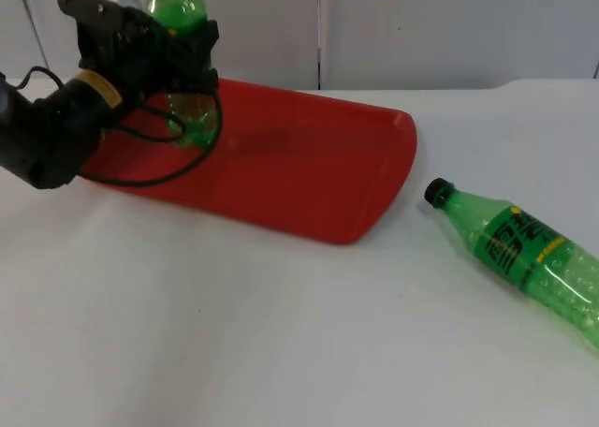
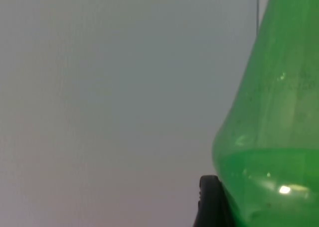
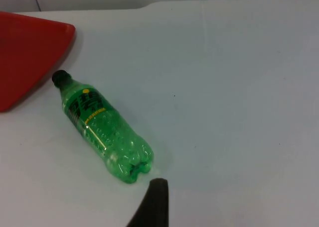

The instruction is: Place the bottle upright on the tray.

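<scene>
The left gripper [image 1: 182,57] hides the upright bottle's [image 1: 178,6] middle.

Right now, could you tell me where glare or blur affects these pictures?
Top view: soft sheen on the red tray. Left wrist view: the held bottle, close up, looks soft, with small bright highlights; the left gripper holds it over the tray. Right wrist view: the lying bottle is sharp, faint shadow beneath.
</scene>
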